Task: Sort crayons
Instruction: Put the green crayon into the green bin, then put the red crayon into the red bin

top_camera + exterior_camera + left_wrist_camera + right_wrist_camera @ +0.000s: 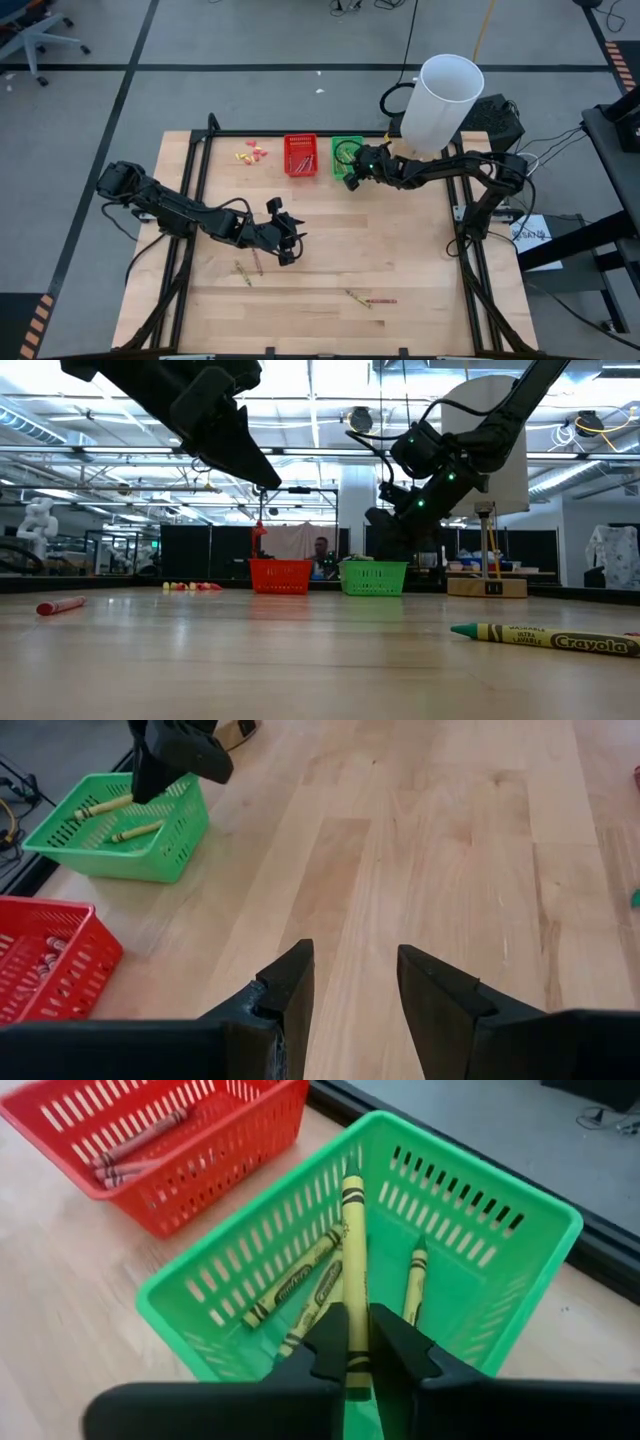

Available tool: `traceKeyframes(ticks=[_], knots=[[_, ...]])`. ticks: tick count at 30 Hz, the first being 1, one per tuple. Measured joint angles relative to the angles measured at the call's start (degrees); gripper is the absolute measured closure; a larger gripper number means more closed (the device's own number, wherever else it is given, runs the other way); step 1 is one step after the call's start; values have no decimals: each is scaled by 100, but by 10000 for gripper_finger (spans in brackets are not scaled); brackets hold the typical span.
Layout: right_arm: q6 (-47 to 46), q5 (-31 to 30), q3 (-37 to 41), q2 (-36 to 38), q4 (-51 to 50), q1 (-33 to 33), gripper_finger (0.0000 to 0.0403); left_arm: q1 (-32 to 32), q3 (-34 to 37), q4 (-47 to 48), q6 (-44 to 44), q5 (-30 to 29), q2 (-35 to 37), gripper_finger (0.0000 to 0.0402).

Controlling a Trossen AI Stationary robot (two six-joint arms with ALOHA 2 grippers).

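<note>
One yellow-green crayon (352, 1260) sat pinched between the nearly closed fingers of the right end effector (357, 1342), pointing down into the green basket (520, 1270), where three more yellow-green crayons (290, 1285) lay. Beside it, the red basket (215, 1160) held reddish-brown crayons (135, 1145). Spread and holding nothing, the left end effector (355, 985) hung above the bare surface (450, 850). From above, four loose crayons (243, 272) lay on the near surface, two just beside the left end effector, two farther right.
</note>
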State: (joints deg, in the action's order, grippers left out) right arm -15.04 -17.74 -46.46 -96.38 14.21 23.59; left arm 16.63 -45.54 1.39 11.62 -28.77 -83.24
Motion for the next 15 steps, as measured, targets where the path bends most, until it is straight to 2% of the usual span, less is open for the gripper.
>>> traceKeyframes(ticks=[9,15], knots=[[69,151,0,108,0,-36,288,0,0,0,11,80,0,258],[306,332,0,915,-529,-432,255,8,0,99,283,210,0,258]])
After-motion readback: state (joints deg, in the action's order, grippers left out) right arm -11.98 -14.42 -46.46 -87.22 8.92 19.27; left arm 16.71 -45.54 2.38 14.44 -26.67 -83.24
